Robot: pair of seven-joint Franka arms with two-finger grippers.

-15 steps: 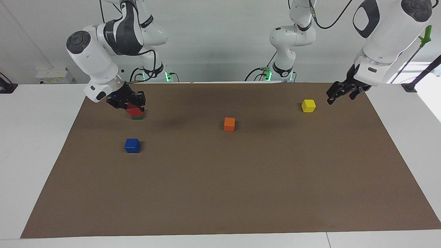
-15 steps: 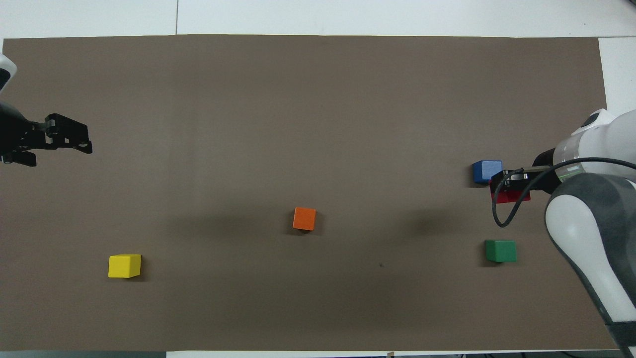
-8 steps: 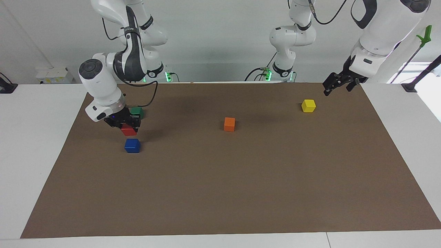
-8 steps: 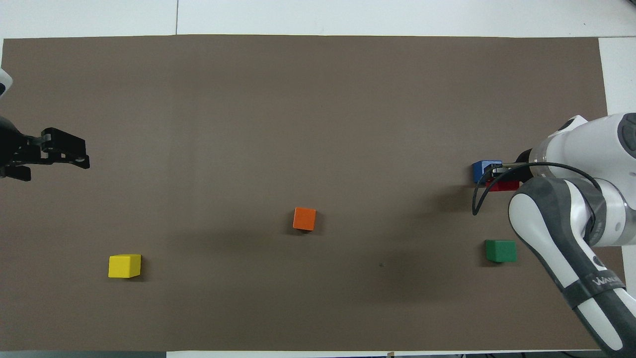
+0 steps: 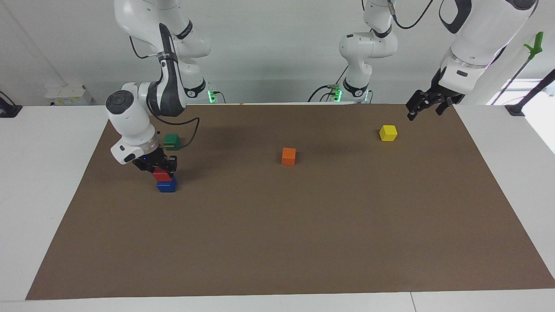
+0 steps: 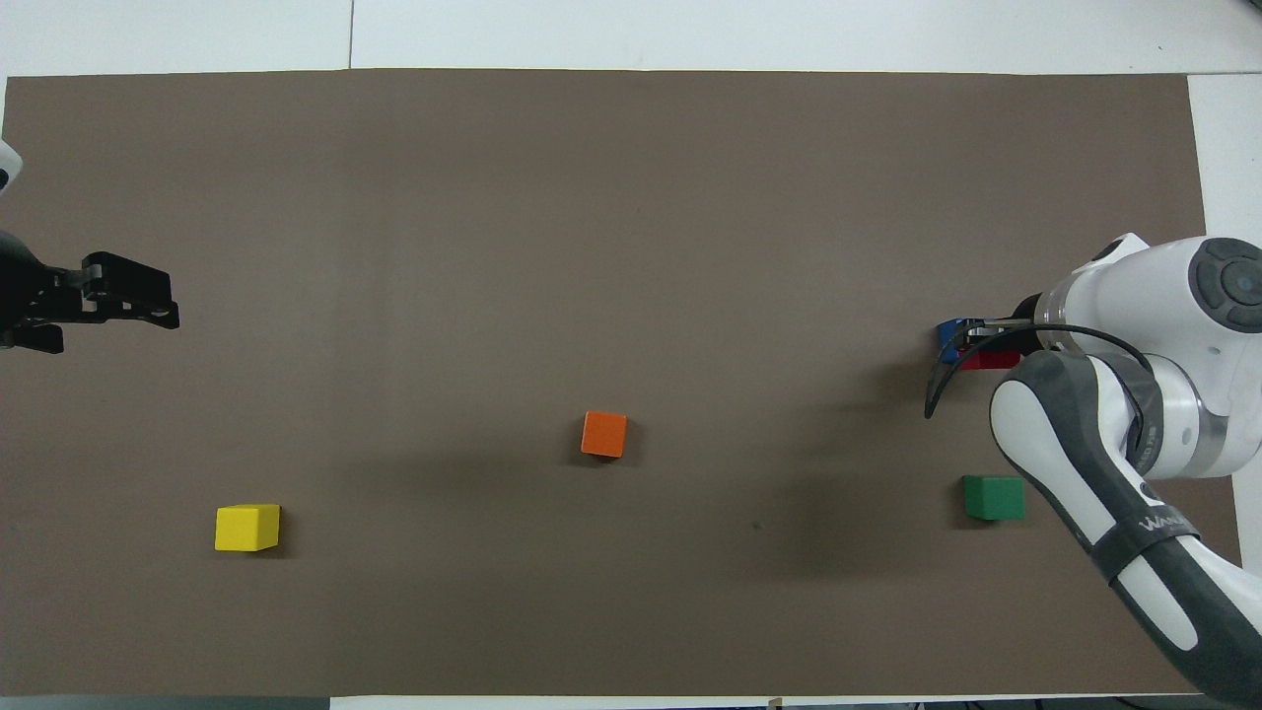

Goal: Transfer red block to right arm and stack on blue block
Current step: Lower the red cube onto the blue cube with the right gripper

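Nearest the robots, the left gripper [image 5: 422,107] waited with its jaws wide and empty, raised over the bench [image 5: 303,242] edge beside the yellow block [image 5: 388,132]. The green block [image 5: 172,140] came next, then the orange block [image 5: 288,156]. Farthest out, the right gripper [image 5: 159,166] had its jaws clamped on the red block [image 5: 161,174], which sat on or just above the blue block [image 5: 166,186]; contact could not be told. The stacking looked done; releasing the block and lifting clear remained.
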